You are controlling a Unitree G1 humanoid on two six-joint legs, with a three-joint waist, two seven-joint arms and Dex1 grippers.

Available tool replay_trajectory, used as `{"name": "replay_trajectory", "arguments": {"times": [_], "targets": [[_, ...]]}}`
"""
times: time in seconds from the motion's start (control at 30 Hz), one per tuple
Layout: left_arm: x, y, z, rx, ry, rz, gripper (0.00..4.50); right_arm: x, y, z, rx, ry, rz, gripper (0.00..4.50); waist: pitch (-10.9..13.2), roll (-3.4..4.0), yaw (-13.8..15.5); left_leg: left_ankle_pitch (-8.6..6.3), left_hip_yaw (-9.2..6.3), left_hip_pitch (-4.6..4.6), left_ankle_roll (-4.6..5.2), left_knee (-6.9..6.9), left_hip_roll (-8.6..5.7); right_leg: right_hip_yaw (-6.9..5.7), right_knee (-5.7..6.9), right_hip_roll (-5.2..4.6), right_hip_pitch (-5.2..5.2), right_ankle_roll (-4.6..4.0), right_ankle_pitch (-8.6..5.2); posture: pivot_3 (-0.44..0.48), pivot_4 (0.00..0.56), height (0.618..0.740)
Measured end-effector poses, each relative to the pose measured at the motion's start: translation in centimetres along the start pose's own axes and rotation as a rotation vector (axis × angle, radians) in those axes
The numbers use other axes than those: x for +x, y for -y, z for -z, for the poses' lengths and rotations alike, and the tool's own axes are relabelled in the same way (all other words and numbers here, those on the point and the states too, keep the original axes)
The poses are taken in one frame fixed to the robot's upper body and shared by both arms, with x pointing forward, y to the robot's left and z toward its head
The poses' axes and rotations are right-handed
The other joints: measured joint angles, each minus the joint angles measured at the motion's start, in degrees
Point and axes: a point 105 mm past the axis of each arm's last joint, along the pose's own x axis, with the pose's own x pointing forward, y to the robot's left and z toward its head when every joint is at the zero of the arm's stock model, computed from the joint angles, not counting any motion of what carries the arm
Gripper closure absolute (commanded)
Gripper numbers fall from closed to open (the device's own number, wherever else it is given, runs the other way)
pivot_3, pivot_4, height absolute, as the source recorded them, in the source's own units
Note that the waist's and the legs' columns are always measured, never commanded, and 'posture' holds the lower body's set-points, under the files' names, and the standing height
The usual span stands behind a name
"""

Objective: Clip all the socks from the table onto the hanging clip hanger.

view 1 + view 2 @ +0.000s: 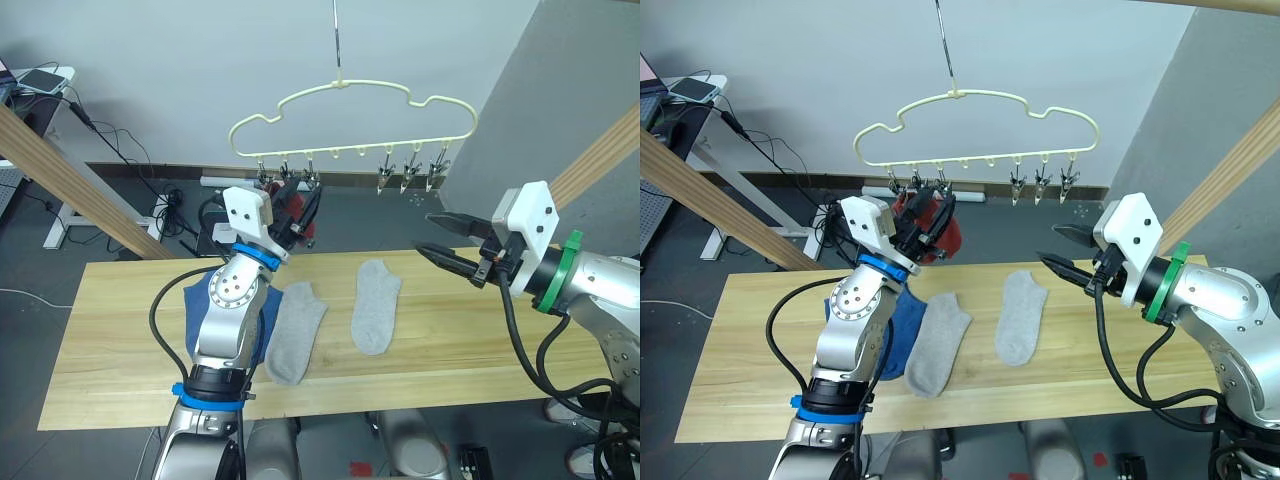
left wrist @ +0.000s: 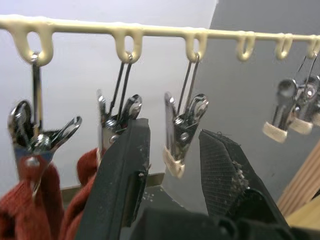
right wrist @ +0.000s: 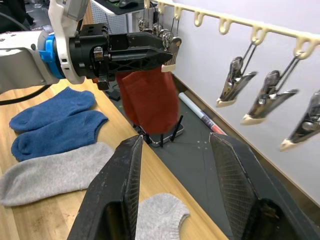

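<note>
the rust red knit socks [image 1: 935, 228] hang clipped at the left of the thin cream-yellow wavy clip hanger [image 1: 350, 100], upper centre of frame, so two are done. the left gripper [image 2: 172, 165] sits at the third metal clip [image 2: 181, 131], fingers released around it; the right gripper [image 1: 447, 245] hovers spread and empty. next, i judge, comes fetching a light grey sock [image 1: 376, 303] or a blue sock [image 3: 54, 107] from the light wooden plank table [image 1: 120, 330].
</note>
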Motion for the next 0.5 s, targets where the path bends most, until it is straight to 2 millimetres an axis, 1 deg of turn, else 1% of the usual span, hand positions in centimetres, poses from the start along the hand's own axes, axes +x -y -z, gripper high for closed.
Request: {"name": "replay_trajectory", "arguments": {"times": [0.23, 0.5], "targets": [[1.0, -0.6, -1.2, 0.007, 0.04, -0.028, 2.69, -0.1, -0.1, -0.1, 0.009, -0.003, -0.022, 2.29, 0.0, 0.0, -0.18, -0.01, -0.02, -0.02, 0.01, 0.22, 0.0, 0.01, 0.0, 0.0, 0.11, 0.28, -0.03, -0.329, 0.328, 0.732], [1.1, -0.6, -1.1, -0.004, 0.034, -0.053, 2.69, -0.1, -0.2, -0.1, 0.033, -0.001, -0.047, 2.29, 0.0, 0.0, -0.4, -0.01, -0.05, -0.02, 0.01, 0.25, -0.01, 0.0, -0.01, 0.0, 0.15, 0.31, -0.01, -0.327, 0.323, 0.732]]}}
